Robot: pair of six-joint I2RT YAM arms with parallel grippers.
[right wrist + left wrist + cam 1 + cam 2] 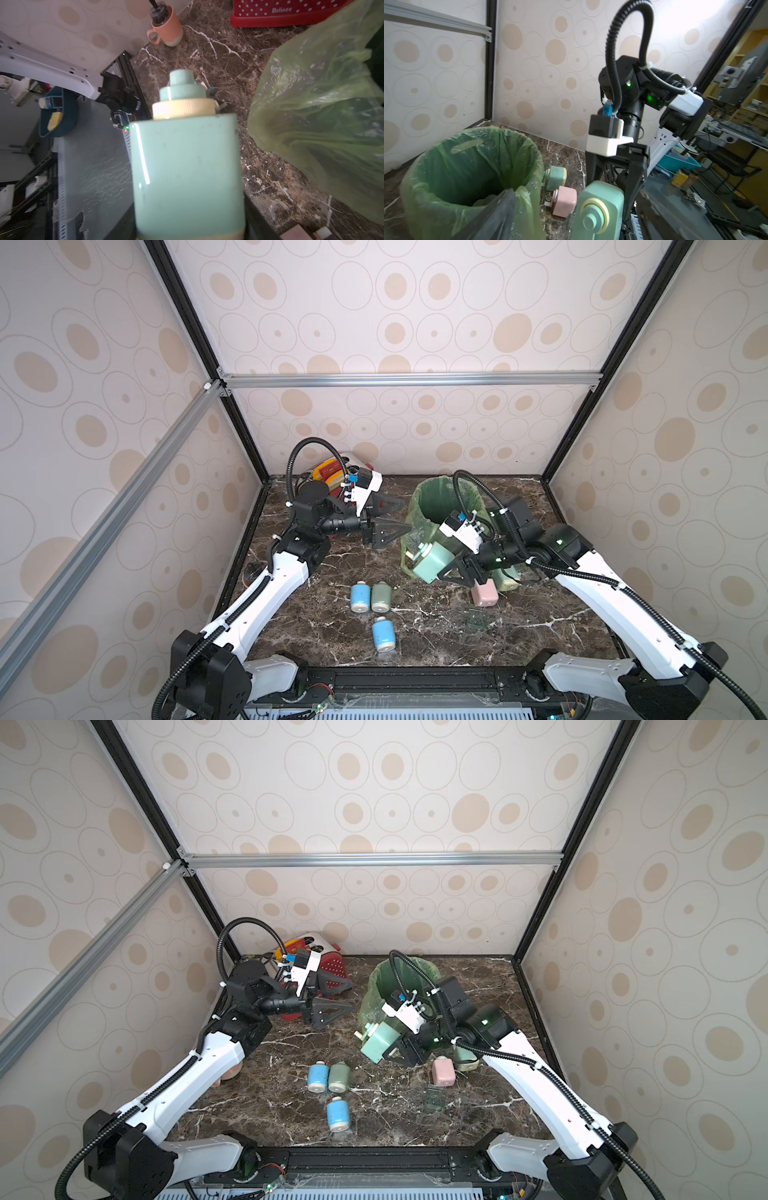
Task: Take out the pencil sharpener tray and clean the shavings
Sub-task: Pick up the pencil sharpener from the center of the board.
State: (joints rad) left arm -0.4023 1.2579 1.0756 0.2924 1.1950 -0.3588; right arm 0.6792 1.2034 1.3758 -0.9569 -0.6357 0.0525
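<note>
Dark marble bench (311, 639), centre-right in a top view: right gripper (451, 568) clamps the mint-green boxy plastic pencil sharpener (428, 562) beside the green-bagged bin (415, 499). Left gripper (407, 515) gapes empty nearby; taking hold of the sharpener likely comes next

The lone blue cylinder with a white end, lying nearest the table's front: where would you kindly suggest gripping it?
Grip the white-ended blue cylinder around its middle, probably from straight above, jaws closing across its width: it lies on its side, length running roughly front to back, with bare marble tabletop on both flanks.
</note>
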